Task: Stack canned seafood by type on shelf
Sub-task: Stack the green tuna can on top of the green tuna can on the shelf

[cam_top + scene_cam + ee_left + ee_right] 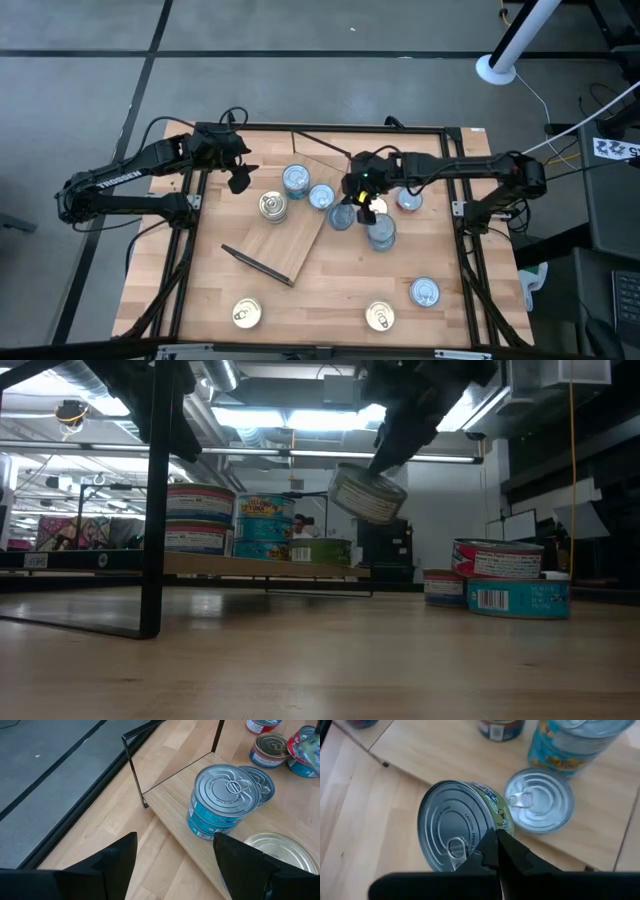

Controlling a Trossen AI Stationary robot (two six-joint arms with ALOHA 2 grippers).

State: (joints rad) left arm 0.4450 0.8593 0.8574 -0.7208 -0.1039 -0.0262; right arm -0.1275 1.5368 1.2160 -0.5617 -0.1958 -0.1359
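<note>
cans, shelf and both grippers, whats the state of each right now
right gripper: shut on green-labelled can's rim
green-labelled can: lifted, tilted, off the table
left gripper: open, empty, near the shelf edge
shelf: resting on table, several cans on it
blue-labelled stack: upright on shelf
gold-lidded cans: upright on table, off shelf

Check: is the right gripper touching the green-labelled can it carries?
Touching. The right wrist view shows the right gripper pinched on the green-labelled can's rim; the low view shows it hanging airborne.

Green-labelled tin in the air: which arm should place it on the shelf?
Right. Its tool is shut on the silver-topped green-labelled tin, lifted just off the plywood shelf's edge. The left tool is open, empty, at the shelf's far-left side.
</note>
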